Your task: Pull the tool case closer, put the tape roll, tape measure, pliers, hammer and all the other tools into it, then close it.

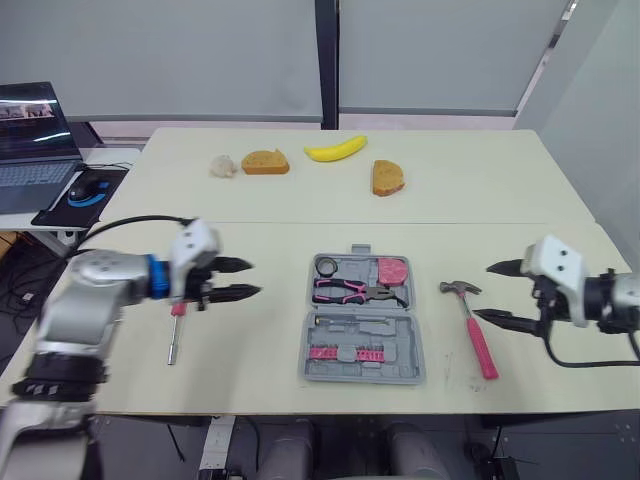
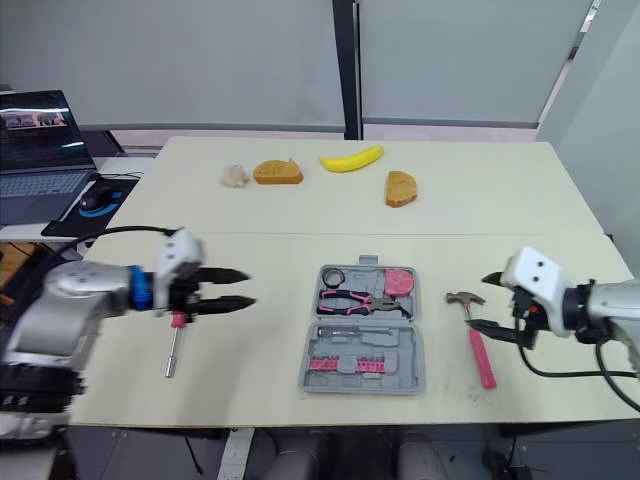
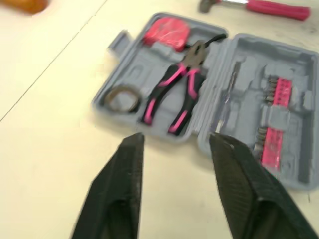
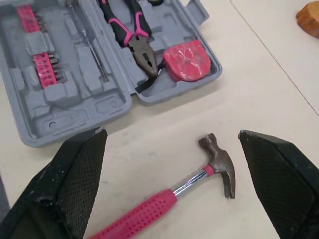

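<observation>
Open tool case (image 1: 400, 362) at mid-worktop (image 1: 250, 390), both tools empty.
Inside the case: tape roll (image 1: 326, 266), pliers (image 1: 352, 291), tape measure (image 1: 393, 270). Right of the case: hammer (image 1: 478, 332) lying flat, right tool (image 1: 484, 291) spread wide beside it. Left of the case: screwdriver (image 1: 174, 340), left tool (image 1: 253, 278) moderately parted, pointing toward the case.

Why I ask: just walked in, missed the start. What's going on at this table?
The robot is packing an open grey tool case. The tape roll, pliers and tape measure lie in it. The hammer lies on the table to its right, by the open right gripper; a screwdriver lies to its left, by the open left gripper. Neither gripper holds anything.
</observation>
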Robot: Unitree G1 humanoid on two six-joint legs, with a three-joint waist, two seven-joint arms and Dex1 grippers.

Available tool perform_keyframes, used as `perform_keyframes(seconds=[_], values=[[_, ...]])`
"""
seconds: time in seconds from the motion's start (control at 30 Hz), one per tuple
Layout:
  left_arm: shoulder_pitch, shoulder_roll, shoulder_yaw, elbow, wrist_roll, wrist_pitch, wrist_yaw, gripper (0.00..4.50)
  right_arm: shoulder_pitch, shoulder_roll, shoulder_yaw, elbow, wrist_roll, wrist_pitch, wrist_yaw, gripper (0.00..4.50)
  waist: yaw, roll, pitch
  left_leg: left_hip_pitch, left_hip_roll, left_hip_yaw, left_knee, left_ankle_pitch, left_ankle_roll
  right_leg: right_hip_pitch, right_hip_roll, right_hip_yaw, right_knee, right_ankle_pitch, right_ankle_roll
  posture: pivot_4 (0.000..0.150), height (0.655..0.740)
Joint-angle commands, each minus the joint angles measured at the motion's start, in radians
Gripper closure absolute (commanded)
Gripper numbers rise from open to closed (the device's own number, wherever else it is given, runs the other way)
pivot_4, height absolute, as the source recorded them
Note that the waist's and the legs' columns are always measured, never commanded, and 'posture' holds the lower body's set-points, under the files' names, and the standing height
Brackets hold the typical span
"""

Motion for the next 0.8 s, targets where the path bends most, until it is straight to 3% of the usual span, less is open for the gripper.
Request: perform_keyframes(seconds=[0.03, 0.1, 0.13, 0.3, 0.8], values=[[0.048, 0.112, 0.158, 0.1, -0.026, -0.027, -0.016, 0.79, 0.042, -0.055, -0.129, 0.055, 0.01, -0.011, 0.054, 0.0, 0.003, 0.0, 0.0, 0.0, 0.0, 0.0, 0.0, 0.0, 0.0, 0.0, 0.0, 0.0, 0.0, 0.0, 0.0, 0.15, 0.74], [0.095, 0.172, 0.214, 0.187, -0.019, -0.054, -0.028, 0.14, 0.077, -0.071, -0.173, 0.104, 0.0, -0.026, 0.076, 0.0, 0.006, 0.0, 0.0, 0.0, 0.0, 0.0, 0.0, 0.0, 0.0, -0.001, -0.001, 0.0, 0.0, 0.0, 0.0, 0.15, 0.74], [0.107, 0.188, 0.227, 0.214, -0.017, -0.065, -0.031, 0.03, 0.087, -0.073, -0.185, 0.119, -0.002, -0.031, 0.082, 0.0, 0.007, 0.0, 0.0, 0.001, 0.0, 0.0, 0.0, 0.0, 0.0, -0.002, -0.001, 0.0, -0.001, 0.0, 0.0, 0.15, 0.74], [0.103, 0.249, 0.261, 0.47, 0.004, -0.156, -0.035, 0.03, 0.102, -0.07, -0.171, 0.209, -0.029, -0.085, 0.09, 0.0, 0.009, 0.001, 0.0, 0.001, 0.0, 0.0, -0.001, 0.0, 0.0, -0.004, -0.002, 0.0, -0.001, 0.0, 0.0, 0.15, 0.74], [0.041, 0.256, 0.219, 0.524, 0.032, -0.205, -0.018, 0.03, 0.115, -0.071, -0.151, 0.217, -0.064, -0.085, 0.064, 0.0, 0.006, 0.001, 0.0, 0.0, 0.0, 0.001, -0.001, 0.0, 0.0, -0.005, -0.003, 0.0, 0.0, 0.0, 0.0, 0.15, 0.74]])
